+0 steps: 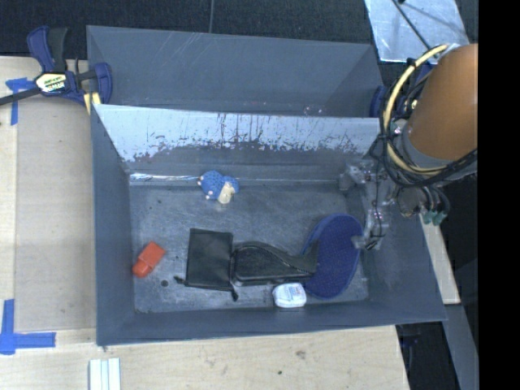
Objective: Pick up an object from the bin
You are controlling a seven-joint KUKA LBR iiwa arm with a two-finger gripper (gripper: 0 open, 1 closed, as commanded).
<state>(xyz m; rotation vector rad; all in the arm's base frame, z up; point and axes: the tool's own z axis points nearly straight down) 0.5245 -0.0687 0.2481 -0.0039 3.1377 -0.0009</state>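
Fingers [373, 236] hang over the upper right edge of the blue oval pad [331, 262], perhaps touching it; whether open or closed, I cannot tell

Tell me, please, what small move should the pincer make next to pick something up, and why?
Probably a short shift left, then down. The pincer hangs by the right edge of the blue oval pad, close to the bin's right wall. The pad is the nearest thing, and moving towards its middle would likely give more clearance from the wall.
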